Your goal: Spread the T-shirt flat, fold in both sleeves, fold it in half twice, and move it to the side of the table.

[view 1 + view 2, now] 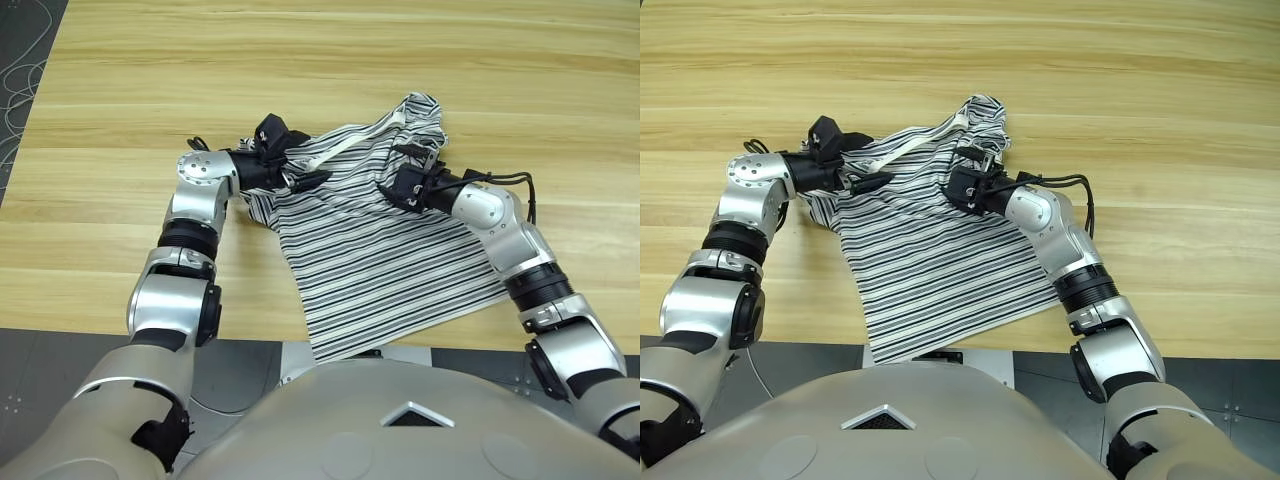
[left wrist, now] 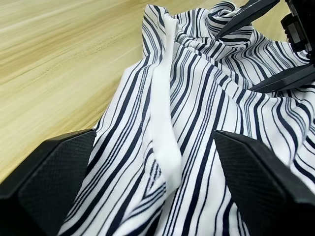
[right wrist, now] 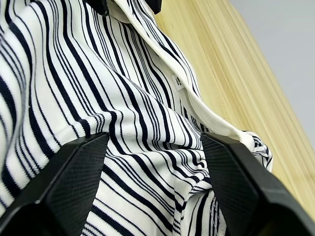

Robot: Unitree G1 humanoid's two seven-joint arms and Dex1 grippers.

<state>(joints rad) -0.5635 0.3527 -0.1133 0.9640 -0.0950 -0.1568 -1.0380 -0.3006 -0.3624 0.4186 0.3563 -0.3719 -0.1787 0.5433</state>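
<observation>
Your left pincer (image 1: pixel 305 165) and right pincer (image 1: pixel 413 160) stood open over the shirt (image 1: pixel 380 270)

You had both pincers down at the bunched far end of the shirt, facing each other. The left one sat on the side toward the table's (image 1: pixel 300 60) left edge and the right one on the side toward its right edge. Each had its jaws spread wide, with striped cloth lying between them and nothing clamped. In your left wrist view the white band (image 2: pixel 162 123) of the shirt ran up between the two black fingers (image 2: pixel 54 182). The tips of the right pincer showed just beyond, over the same folds. In your right wrist view a small label (image 3: pixel 177 81) sat just beside the band. The shirt lay by the middle of the table's near edge. Its lower part was spread fairly flat and slanted, with one hem corner hanging over that edge. The far part, by the pincers, was crumpled into a heap.
</observation>
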